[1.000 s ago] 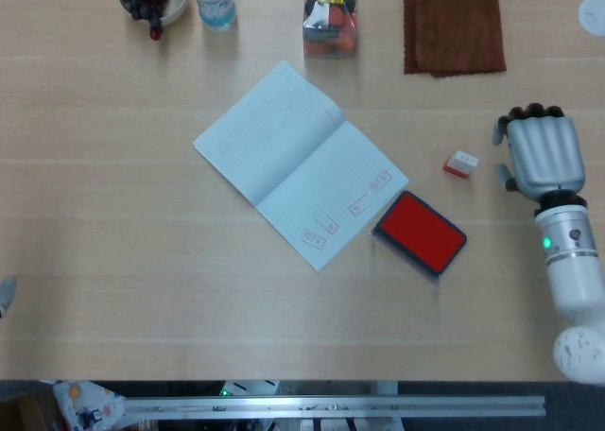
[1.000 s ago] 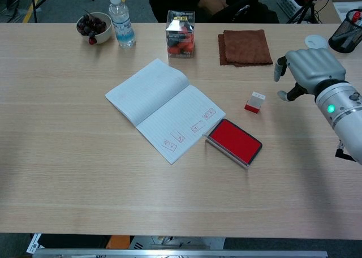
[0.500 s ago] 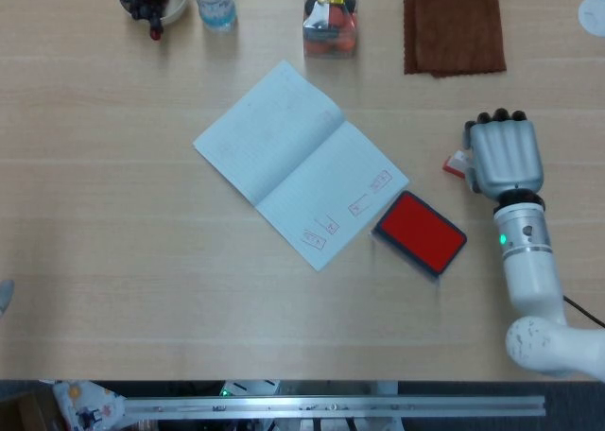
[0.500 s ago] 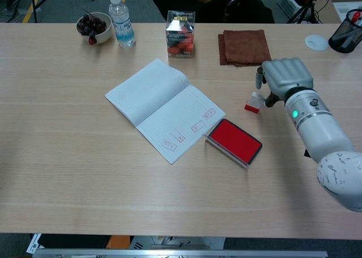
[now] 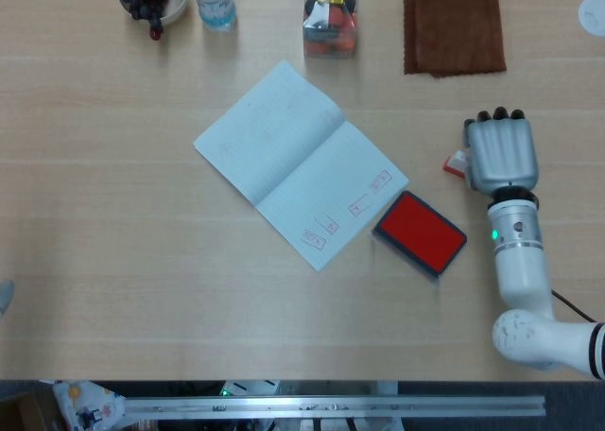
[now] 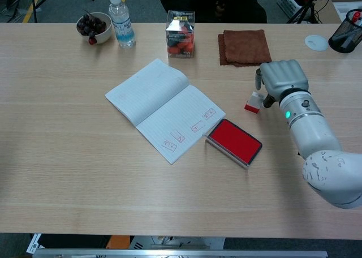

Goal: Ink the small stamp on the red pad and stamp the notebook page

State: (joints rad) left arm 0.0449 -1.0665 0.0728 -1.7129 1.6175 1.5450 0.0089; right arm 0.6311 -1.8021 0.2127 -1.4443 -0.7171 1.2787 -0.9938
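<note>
The right hand (image 5: 502, 154) now sits low just to the right of the small stamp (image 6: 254, 102), where a second ago it hovered well off to the stamp's right with clear table between them. In the head view the hand's back covers only the right part of the stamp, leaving most of it in view. In the chest view the fingers (image 6: 259, 77) curl down just beside the stamp's top. Since half a second ago the forearm swings slightly further under the hand.
</note>
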